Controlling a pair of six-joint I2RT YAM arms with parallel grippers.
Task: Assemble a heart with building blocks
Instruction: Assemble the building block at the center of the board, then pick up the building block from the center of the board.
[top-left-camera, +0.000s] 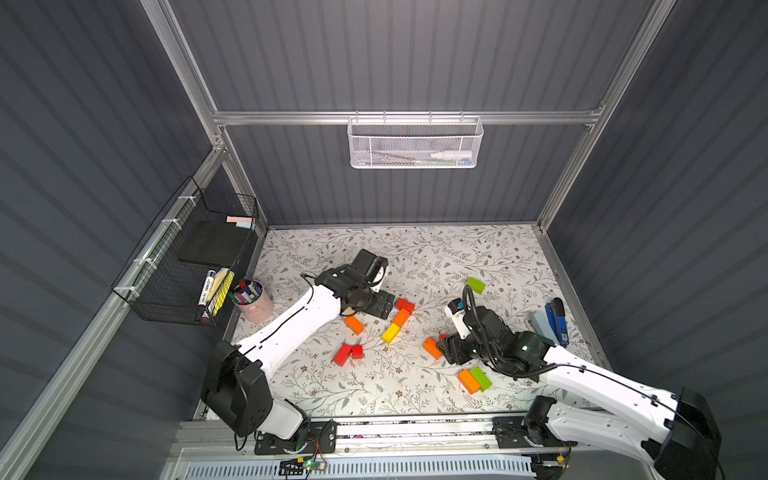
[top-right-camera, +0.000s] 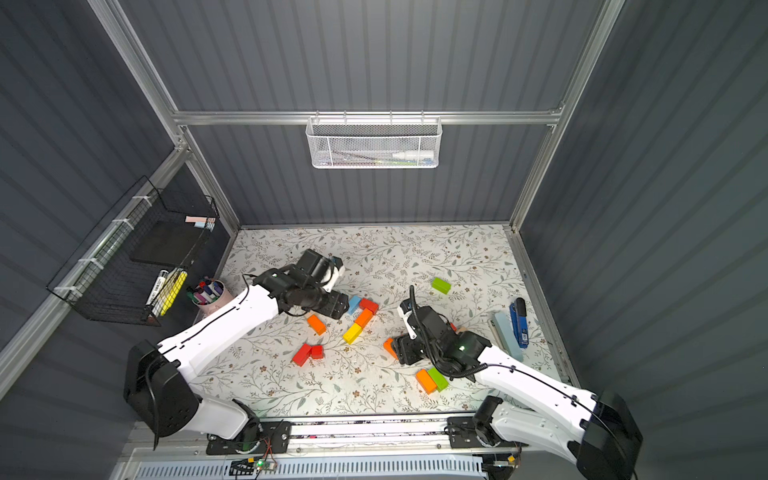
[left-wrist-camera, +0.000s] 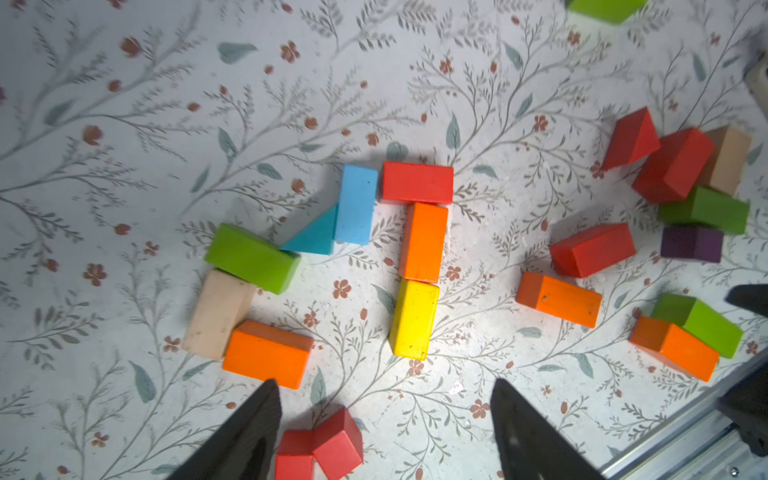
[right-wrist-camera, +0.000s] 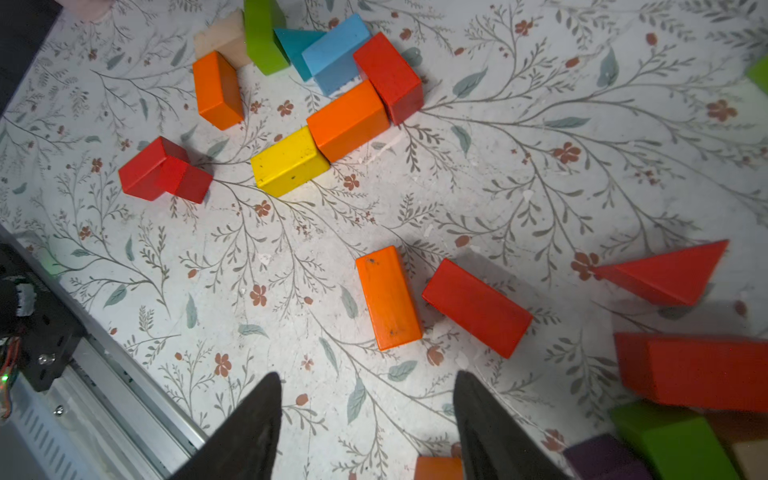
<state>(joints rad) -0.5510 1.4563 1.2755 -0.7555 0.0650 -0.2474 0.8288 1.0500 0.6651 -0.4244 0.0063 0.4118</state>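
Mid-table I see a red block, an orange block and a yellow block in a touching chain, with a blue block just left of the red. A green block lies alone, farther right.

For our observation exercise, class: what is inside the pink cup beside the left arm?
Marker pens of several colours stand bunched in the pink cup, tops sticking out. Their lower ends and the cup's bottom are hidden by its wall.
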